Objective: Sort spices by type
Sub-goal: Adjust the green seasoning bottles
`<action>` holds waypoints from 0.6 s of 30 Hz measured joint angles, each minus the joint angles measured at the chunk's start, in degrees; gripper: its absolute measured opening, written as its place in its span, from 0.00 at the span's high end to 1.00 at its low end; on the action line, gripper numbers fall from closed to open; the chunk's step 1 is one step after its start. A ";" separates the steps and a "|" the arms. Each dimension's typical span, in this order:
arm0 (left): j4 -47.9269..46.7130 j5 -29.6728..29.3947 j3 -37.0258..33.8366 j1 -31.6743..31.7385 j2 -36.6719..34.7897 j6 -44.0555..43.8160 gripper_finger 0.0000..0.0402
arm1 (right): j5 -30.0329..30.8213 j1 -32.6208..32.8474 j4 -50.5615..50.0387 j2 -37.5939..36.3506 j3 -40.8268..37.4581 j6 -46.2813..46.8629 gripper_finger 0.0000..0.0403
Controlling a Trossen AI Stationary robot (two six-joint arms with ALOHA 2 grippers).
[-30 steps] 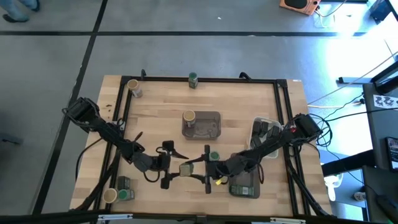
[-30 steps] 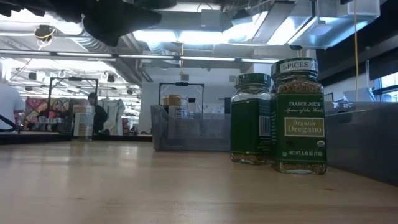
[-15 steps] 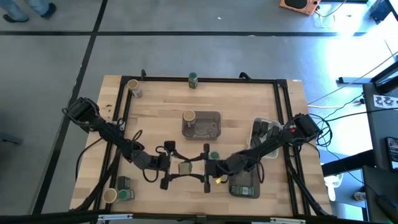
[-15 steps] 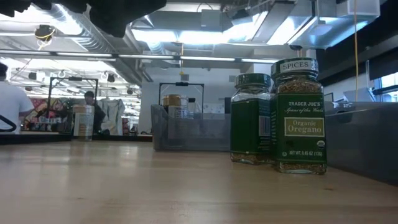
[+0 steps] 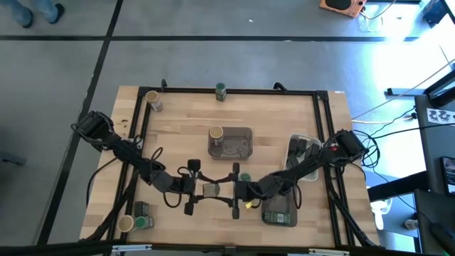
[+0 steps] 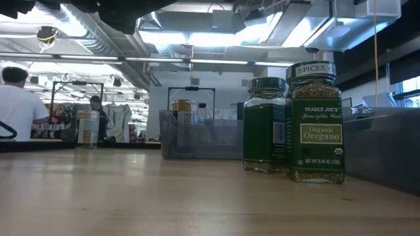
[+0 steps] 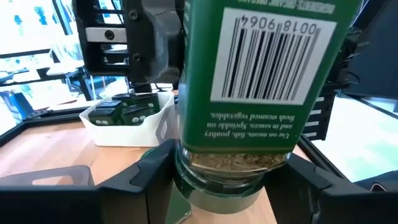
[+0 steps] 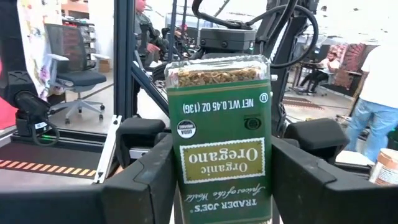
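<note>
The right claw (image 5: 235, 190) grips an oregano jar (image 5: 212, 190) held above the desk (image 5: 178, 121) near its front middle. The left claw (image 5: 193, 190) has its fingers on either side of the same jar; whether they press it, I cannot tell. For a clean handover, the left should clamp firmly before the right lets go.

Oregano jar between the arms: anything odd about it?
Yes: the oregano jar is upside down and off the table, its label inverted in both wrist views, with the left end effector and right end effector both around it mid-table.
</note>
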 joint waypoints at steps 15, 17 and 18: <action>-0.96 -3.83 0.00 -0.57 -0.04 11.65 0.49 | 1.62 2.15 -9.95 -5.21 0.09 0.01 0.27; -1.69 -7.39 0.00 -1.17 -0.11 17.25 0.49 | 5.13 4.09 -15.35 -8.12 0.11 -0.22 0.26; -2.30 -9.29 0.00 -1.50 -0.11 20.43 0.49 | 6.97 5.21 -18.45 -9.50 0.11 -0.24 0.26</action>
